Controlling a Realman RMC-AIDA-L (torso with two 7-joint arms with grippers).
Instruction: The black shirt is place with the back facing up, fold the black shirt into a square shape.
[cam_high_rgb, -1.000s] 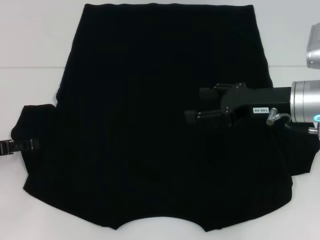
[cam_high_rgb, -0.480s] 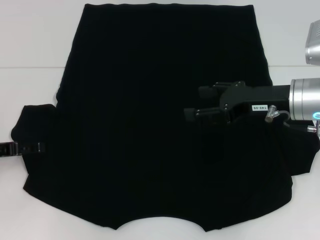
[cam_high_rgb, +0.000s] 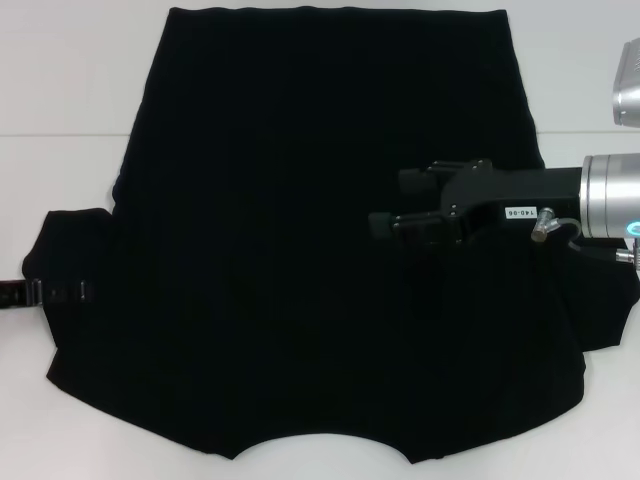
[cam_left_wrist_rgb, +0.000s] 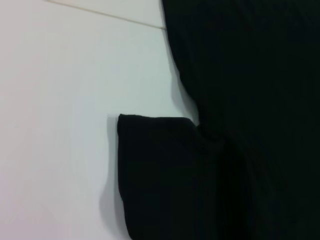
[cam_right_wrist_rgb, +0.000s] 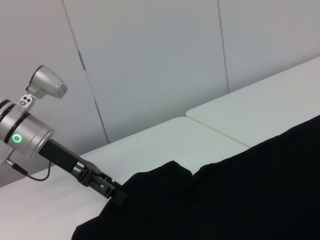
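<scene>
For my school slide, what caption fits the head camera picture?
A black shirt lies flat on a white table, one robot gripper over it, another at its sleeve.

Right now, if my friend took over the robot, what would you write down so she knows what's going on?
Left gripper: at the left sleeve edge, low on the white table; whether it grips is unclear.
Right gripper: over the right half of the black shirt, jaws apart, holding nothing visible.
Shirt: spread flat, plain side up, hem far, collar near.
Done: neither sleeve is tucked inward yet.
Left: fold both sleeves in, then fold the body to a square.
</scene>
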